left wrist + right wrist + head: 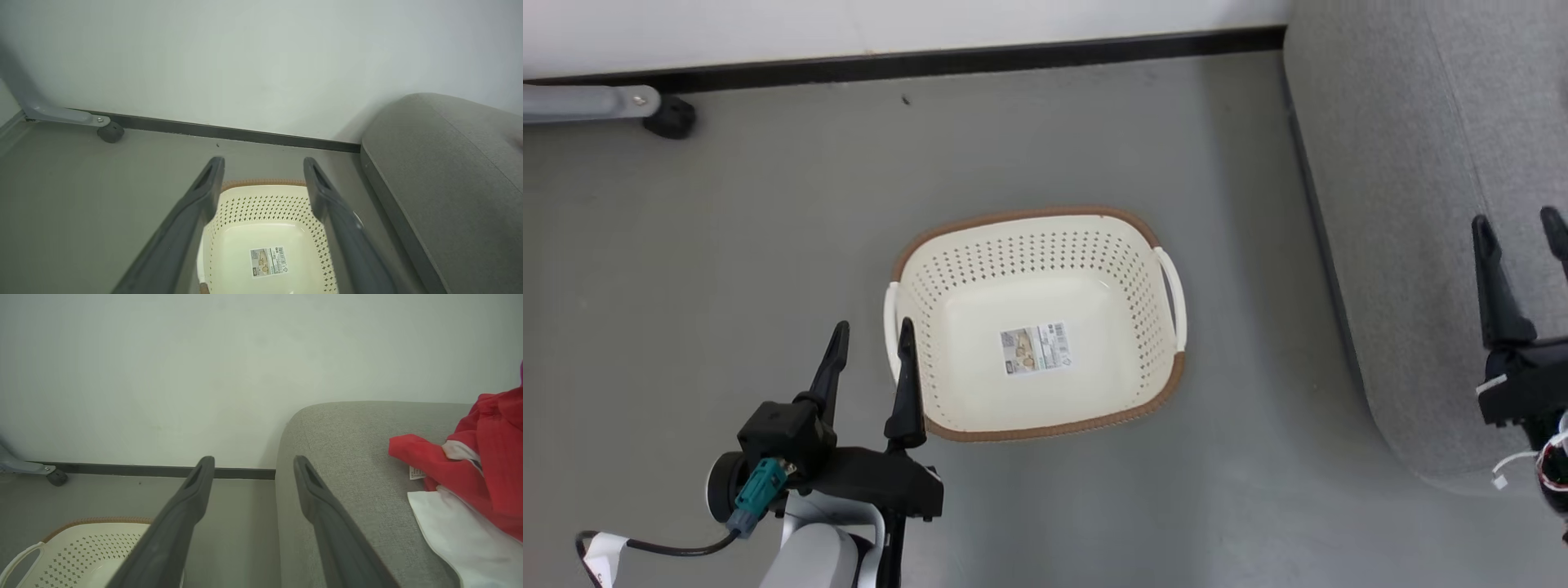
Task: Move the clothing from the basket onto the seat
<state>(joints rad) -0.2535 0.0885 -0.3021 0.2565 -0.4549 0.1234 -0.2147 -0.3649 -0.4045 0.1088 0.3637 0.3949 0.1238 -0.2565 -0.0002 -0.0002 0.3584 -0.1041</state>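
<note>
Grey smooth floor [727, 245] runs up to a white wall [245, 61], with a black skirting strip [972, 59] across the top of the head view. Down the right side of that frame stands the large sofa [1405, 204] in grey textured fabric with rounded edges, the seat the task means. At the centre of the frame, on the floor to the left of the sofa and apart from it, sits the oval cream-white perforated plastic basket [1029, 214] with a brown woven-look rim.

The right wrist view settles where the clothing [490, 457] is. Crumpled red fabric with white trim lies on the sofa cushion at the right edge of that frame. A flat white cloth [461, 526] touches it below; I cannot tell whether that belongs to the garments. The head view in turn gives the whole basket floor, bare but for a small printed label [1035, 349]. Judged from this, the transfer looks not yet done.

The left gripper [873, 327], at the lower left of the head view, hangs just beside the basket's left handle. Its two long dark fingers are spread wide with nothing between them. The right gripper [1516, 219], at the right edge over the sofa, is spread just as wide and is empty too. That pose fits one arm serving the basket and the other the seat. A dark caster [670, 118] on a grey metal leg sits at the upper left.
</note>
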